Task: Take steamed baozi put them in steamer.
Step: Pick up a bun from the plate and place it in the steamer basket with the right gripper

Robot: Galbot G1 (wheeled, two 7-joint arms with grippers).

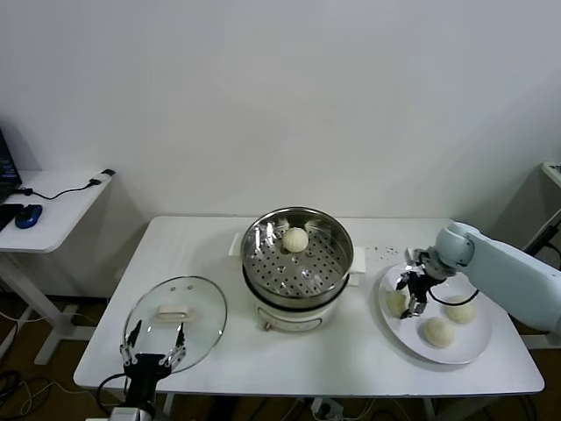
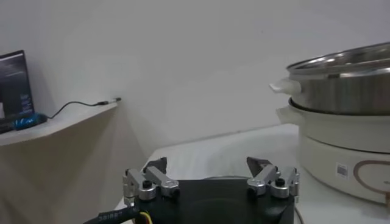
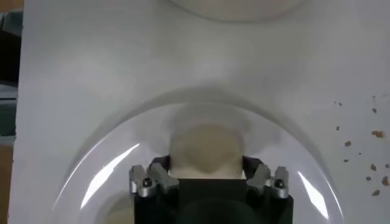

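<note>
Head view: right gripper (image 1: 410,296) over the plate (image 1: 478,349), jaws spread either side of one bun (image 1: 397,301) without visible squeeze. Two more buns lie on the plate; one sits in the steamer (image 1: 296,254). Soft, light dough likely dents: grip low at mid-sides, gently. Left gripper (image 1: 152,346) parked agape near the lid (image 1: 175,320).

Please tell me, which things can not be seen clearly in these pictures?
- Head view: whether the right hand touches the leftmost small round cream-white bun on the flat white plate; the fingers cover it.
- Right wrist view: the same bun is partly hidden by the hand.
- Left wrist view: the shiny round steel steamer basket is cut off by the edge; its inside is hidden by its wall. The left hand is open, idle.
</note>
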